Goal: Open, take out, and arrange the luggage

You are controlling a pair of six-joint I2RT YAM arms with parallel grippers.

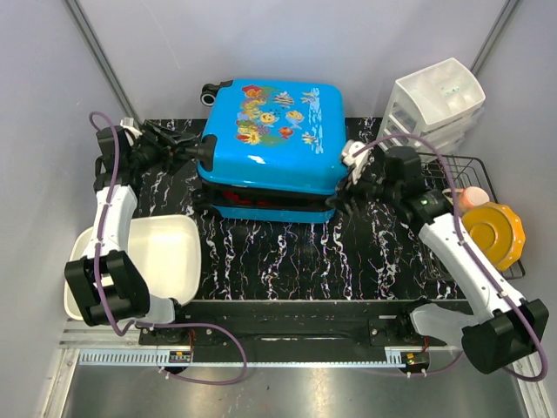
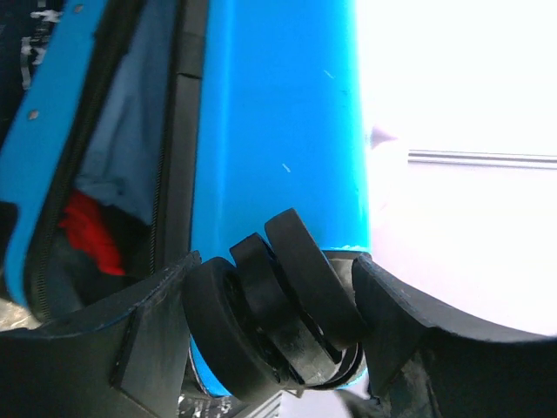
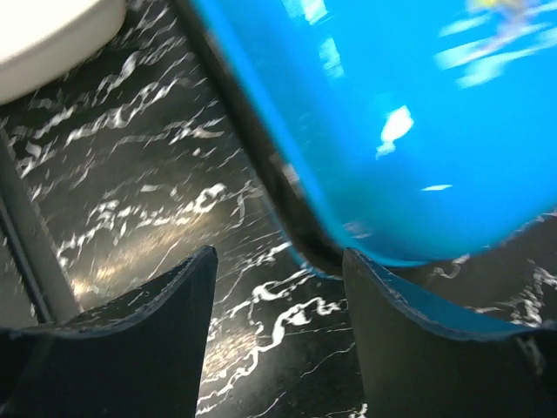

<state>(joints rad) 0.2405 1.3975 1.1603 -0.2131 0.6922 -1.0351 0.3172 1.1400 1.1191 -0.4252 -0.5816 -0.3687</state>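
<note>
The left gripper (image 2: pixel 277 283) has its jaws spread wide around a black twin wheel (image 2: pixel 261 322) at the near-left corner of the luggage's lid. The wheel fills the gap, and both fingers seem to press against it. The right gripper (image 3: pixel 278 257) is open with nothing between its fingers, held well above the table (image 1: pixel 287 252) at the near-right edge of the case, just under the rim of the blue shell.

The luggage lies flat in the far middle of the black marbled table. Its bright-blue lid faces up and carries a print of coloured fish, and any lettering on it is too small to read. The case is ajar: a dark gap runs along its near side, and the left wrist view shows grey lining (image 2: pixel 130 148) and something red (image 2: pixel 91 231) inside.

A white tub (image 1: pixel 165 252) sits at the near left, close to the case. A white drawer unit (image 1: pixel 439 100) stands at the far right. Nearer than it, a wire rack (image 1: pixel 474 165) holds a yellow plate (image 1: pixel 494 233)
</note>
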